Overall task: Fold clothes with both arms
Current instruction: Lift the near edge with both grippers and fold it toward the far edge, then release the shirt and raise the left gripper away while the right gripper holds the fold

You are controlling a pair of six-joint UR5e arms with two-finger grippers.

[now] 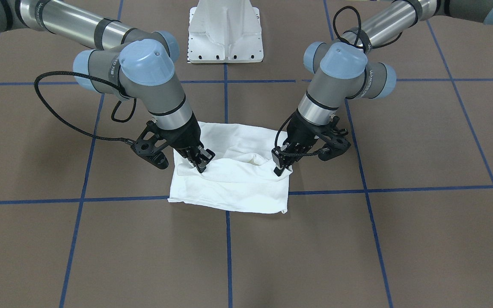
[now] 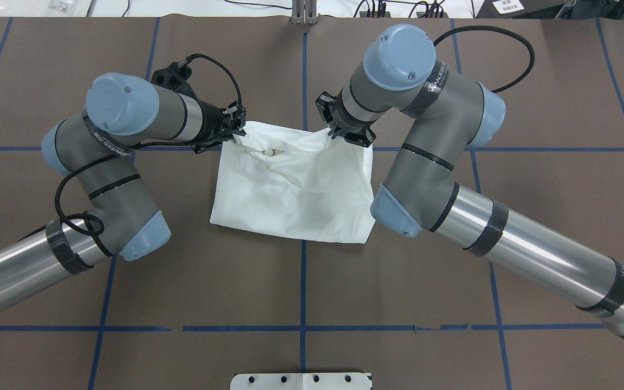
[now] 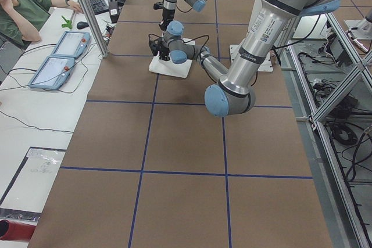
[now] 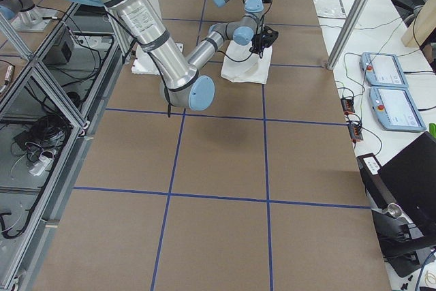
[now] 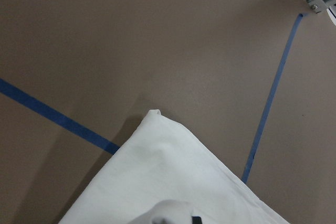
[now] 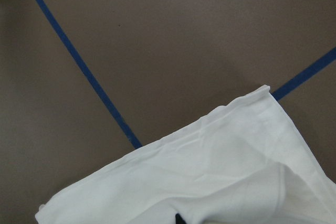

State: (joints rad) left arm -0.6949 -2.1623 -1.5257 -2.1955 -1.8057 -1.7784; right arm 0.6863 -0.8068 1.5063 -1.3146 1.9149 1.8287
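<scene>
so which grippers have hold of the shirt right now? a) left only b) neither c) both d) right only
c: the left gripper and the right gripper each pinch a raised fold of the white shirt.

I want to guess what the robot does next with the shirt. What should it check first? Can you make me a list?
1. Left gripper pinching the shirt: ok, cloth bunches at its tips.
2. Right gripper pinching the shirt: ok, same there.
3. Both grippers level with each other: ok, they line up across the shirt in the front-facing view.
4. Cloth between them smooth: not ok, it sags and wrinkles in the middle.
5. Bottom layer flat on the table: ok, the edge away from the robot lies flat.
6. Grip strong enough to pull: cannot tell.
</scene>
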